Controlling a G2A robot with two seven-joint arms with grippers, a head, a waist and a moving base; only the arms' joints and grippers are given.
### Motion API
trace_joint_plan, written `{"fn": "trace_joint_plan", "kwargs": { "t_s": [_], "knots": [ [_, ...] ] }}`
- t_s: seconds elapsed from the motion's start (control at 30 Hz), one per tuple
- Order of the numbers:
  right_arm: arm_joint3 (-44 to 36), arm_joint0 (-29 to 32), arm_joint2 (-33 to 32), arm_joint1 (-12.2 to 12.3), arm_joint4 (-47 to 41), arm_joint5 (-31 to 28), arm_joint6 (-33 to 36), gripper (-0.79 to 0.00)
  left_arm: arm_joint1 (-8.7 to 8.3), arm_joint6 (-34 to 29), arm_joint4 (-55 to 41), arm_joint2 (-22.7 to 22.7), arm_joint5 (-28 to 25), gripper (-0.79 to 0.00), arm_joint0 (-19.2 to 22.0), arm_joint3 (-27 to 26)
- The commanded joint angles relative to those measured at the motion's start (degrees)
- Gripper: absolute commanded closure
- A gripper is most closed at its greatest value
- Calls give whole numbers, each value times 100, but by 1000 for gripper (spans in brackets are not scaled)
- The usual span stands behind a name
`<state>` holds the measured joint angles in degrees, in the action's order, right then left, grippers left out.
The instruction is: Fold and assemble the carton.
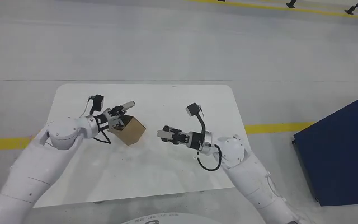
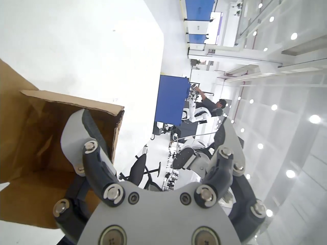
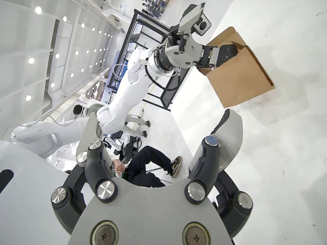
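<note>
The carton [image 1: 130, 131] is on the left half of the white table [image 1: 184, 101], turned cornerwise, its open end facing the left arm. It is plain brown card, with its walls standing up as a box and the flaps at the mouth not folded shut. From where I stand I can't tell whether it sits flat or is tipped up a little on one edge.

The left gripper [image 1: 125, 112] is at that mouth with its jaws spread wide. One finger [image 2: 76, 131] reaches inside the carton, close against the inner wall, and the other finger [image 2: 230, 138] is out in the open air, well clear of the card. Nothing is pinched between them.

The right gripper [image 1: 162, 134] hangs low over the middle of the table, near the carton's closed end but not touching it, and points towards it. Its jaws are apart too, with nothing between them
</note>
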<state>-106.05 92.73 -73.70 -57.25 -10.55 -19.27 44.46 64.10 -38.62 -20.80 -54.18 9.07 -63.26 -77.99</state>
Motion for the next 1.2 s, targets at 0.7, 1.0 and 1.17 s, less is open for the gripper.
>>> {"fn": "trace_joint_plan", "kwargs": {
  "t_s": [0.7, 1.0, 1.17],
  "knots": [
    [-92, 334, -353, 60, -218, -302, 75, -690, 469, 865, 2473, 1659, 1217, -785, 543, -802],
    [38, 661, -869, 113, -838, -832, 199, -705, 718, 868, 2337, 1959, 1236, -785, 684, -708],
    [76, 997, -1242, 153, -1301, -1228, 419, -714, 737, 810, 2097, 1828, 1201, -785, 547, -1042]
  ]
}}
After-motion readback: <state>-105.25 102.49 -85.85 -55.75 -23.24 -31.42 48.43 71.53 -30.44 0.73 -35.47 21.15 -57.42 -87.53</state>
